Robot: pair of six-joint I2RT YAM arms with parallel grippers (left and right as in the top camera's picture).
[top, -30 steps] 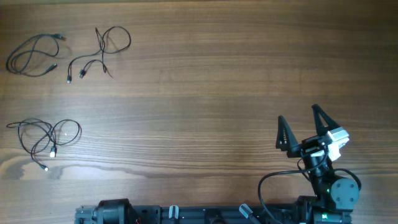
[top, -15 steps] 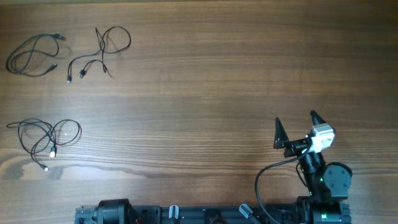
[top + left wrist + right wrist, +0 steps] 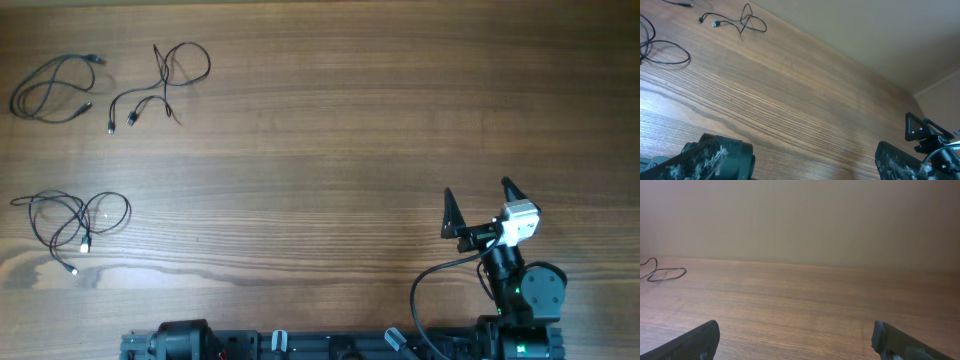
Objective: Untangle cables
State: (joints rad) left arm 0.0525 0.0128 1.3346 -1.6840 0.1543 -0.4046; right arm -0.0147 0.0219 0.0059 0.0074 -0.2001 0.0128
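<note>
Overhead: three thin black cables, all separate, all on the left part of the wooden table (image 3: 330, 130).
- Cable one (image 3: 52, 90): loose double loop at the far left corner, plug ends pointing right.
- Cable two (image 3: 160, 88): the branching one, just right of cable one, not touching it; one round loop at its top and several short tails with small plugs.
- Cable three (image 3: 75, 222): nearer the robot, well apart from the other two; two overlapping loops and light plug tips.

Two grippers, neither holding anything.
- Right gripper (image 3: 478, 190): near the table's right front, jaws spread wide, nothing between them, well apart from every cable.
- Left gripper (image 3: 807, 160): seen only from its own wrist camera; both fingers sit at the lower frame edge, set wide with bare table between them. Its pads show frayed pale fuzz.
</note>
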